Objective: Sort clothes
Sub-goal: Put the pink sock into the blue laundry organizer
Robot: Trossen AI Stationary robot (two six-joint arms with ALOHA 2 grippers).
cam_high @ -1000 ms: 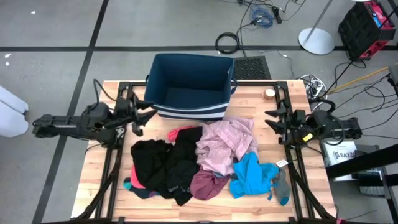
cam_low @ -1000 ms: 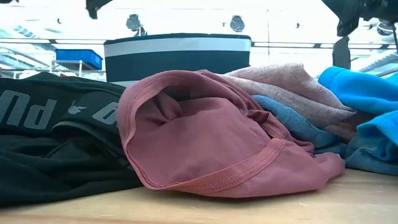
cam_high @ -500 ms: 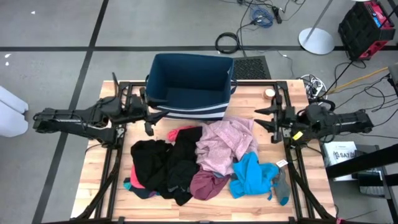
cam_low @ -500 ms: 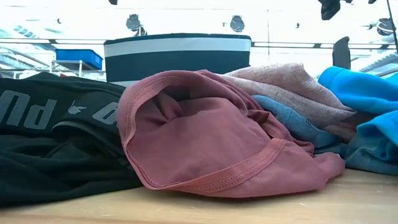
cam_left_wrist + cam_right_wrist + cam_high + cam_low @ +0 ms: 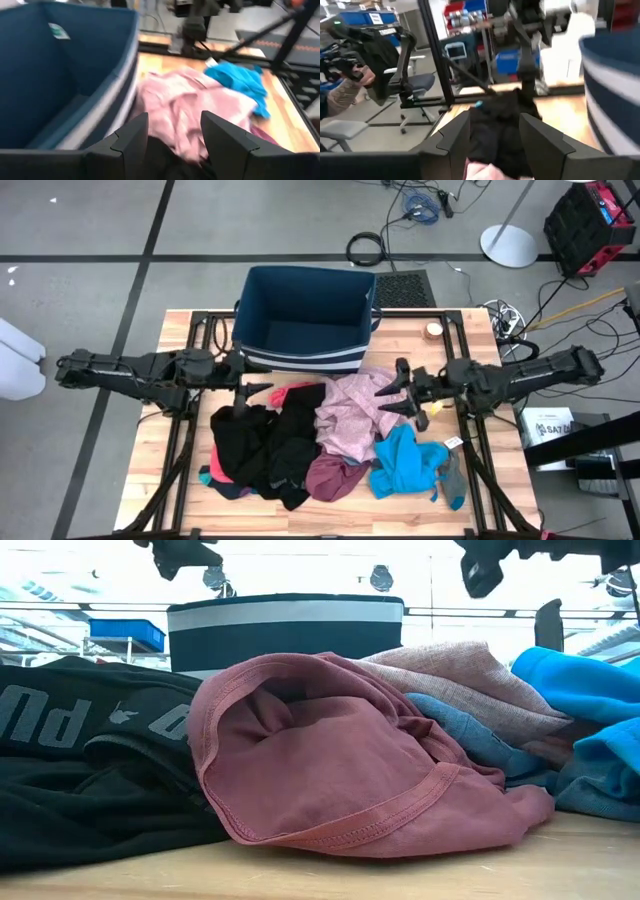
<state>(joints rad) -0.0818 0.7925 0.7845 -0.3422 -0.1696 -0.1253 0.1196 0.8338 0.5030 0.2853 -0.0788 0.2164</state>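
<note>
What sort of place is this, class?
Probably a robotics lab or workshop: cables trail over the taped grey floor, a metal frame edges the wooden table, and blue storage bins line shelves behind.

Overhead view looks down on the table (image 5: pixel 180 480); low and wrist views share its clothes (image 5: pixel 320 760).

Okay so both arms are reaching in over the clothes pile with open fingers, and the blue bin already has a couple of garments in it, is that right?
Not quite. The high view shows the blue bin empty; every garment still lies in the clothes pile on the table. The rest holds: the left gripper and right gripper both reach in over the pile, fingers open and holding nothing.
</note>
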